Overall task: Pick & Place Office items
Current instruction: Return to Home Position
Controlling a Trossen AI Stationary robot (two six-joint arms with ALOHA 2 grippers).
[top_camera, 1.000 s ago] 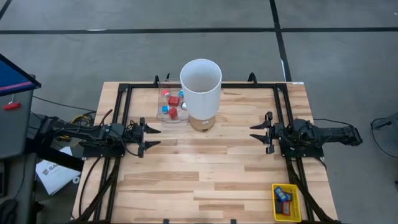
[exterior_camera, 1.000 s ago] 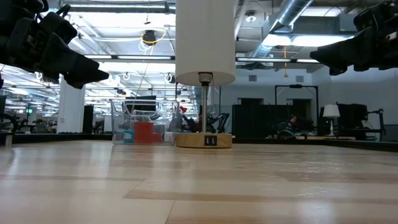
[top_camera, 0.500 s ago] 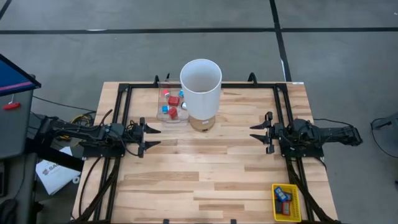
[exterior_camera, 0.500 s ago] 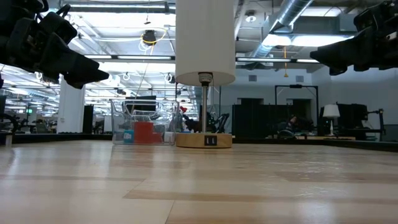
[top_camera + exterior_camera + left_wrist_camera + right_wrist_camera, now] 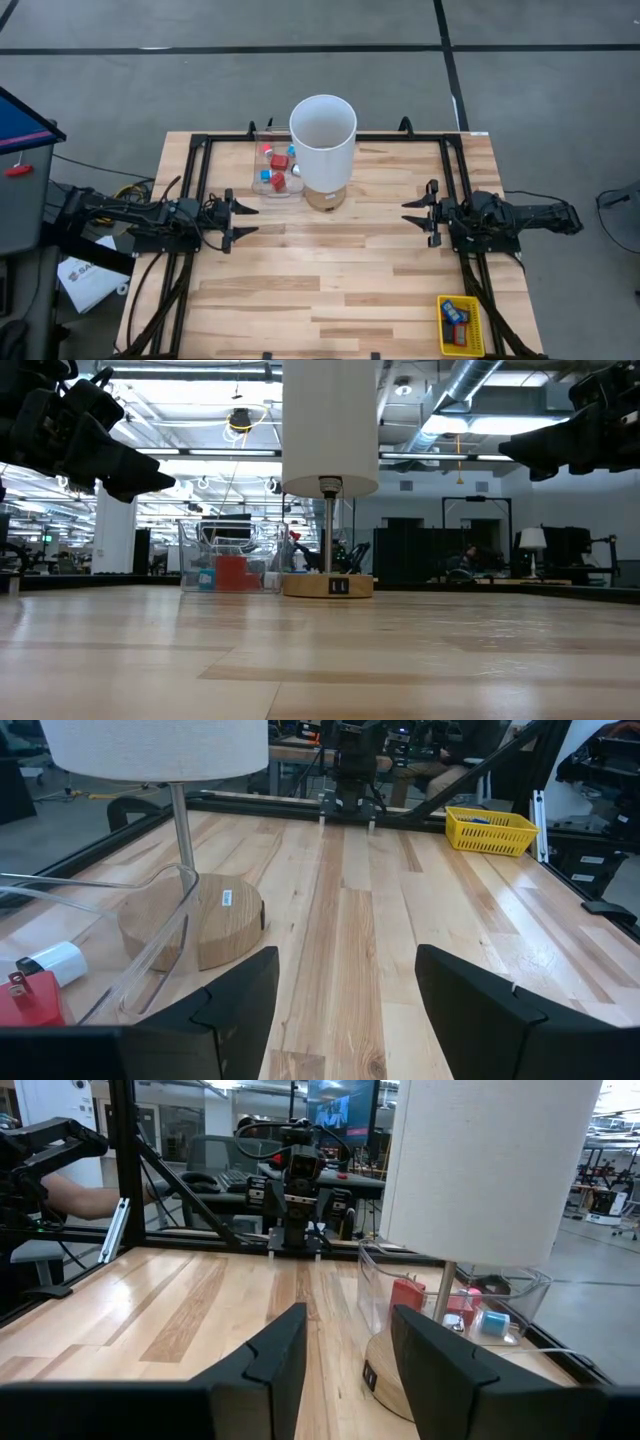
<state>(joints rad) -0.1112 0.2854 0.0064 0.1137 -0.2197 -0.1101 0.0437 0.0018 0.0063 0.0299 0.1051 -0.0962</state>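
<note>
The left gripper (image 5: pixel 243 221) and right gripper (image 5: pixel 407 217) hover at the table's (image 5: pixel 330 270) left and right, jaws partly open, holding nothing. Some timers (image 5: pixel 279 160) lie in the clear box (image 5: pixel 262 183) by the far lamp (image 5: pixel 323 140), others in the near-right yellow basket (image 5: pixel 441 330).

lamp shade (image 5: pixel 330 420) top cut off; basket (image 5: pixel 480 330) office items (image 5: pixel 456 335) indistinct

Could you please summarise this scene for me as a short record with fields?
left gripper: open, empty, raised over the table, left side
right gripper: open, empty, raised over right side
lamp: upright, far centre
bin: clear, left of lamp
items in bin: red and blue
basket: yellow, near right corner
items in basket: blue and red
</note>
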